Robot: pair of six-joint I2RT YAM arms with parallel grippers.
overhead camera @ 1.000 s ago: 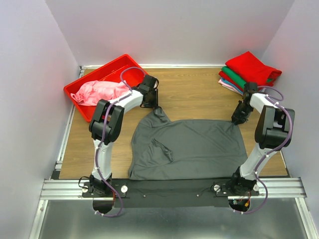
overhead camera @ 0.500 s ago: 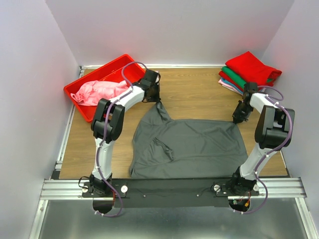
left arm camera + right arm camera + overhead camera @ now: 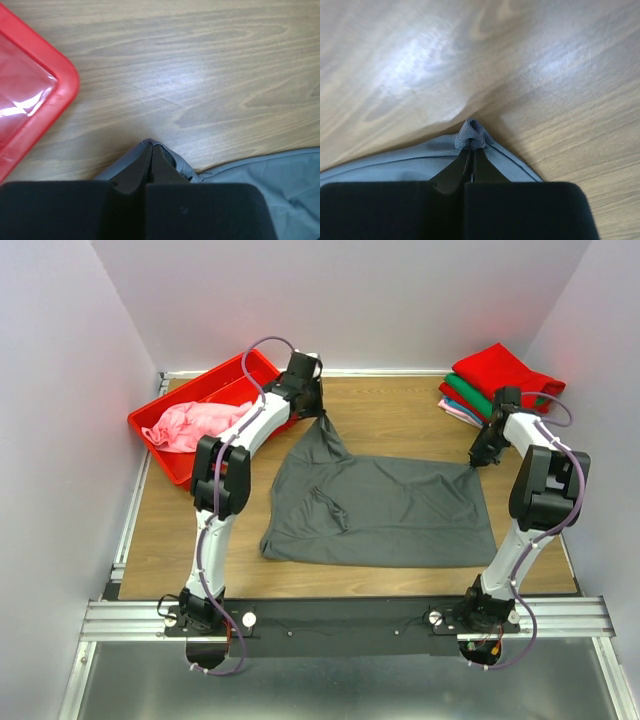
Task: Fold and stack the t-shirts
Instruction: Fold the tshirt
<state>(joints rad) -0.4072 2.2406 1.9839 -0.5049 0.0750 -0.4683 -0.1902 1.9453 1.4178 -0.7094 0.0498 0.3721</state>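
Dark grey cloth sits pinched in both claws. The left claw [image 3: 151, 148] is clamped tight on one far corner of the dark grey t-shirt [image 3: 375, 510], and the right claw [image 3: 472, 143] grips the other far corner the same way. The shirt lies flat on the table [image 3: 400, 415], its left corner pulled toward the red bin [image 3: 225, 365]. It is already folded in half lengthwise, so I judge this shirt under way. A pink t-shirt [image 3: 195, 422] lies in the bin, while folded shirts [image 3: 500, 380] are stacked at the far right.
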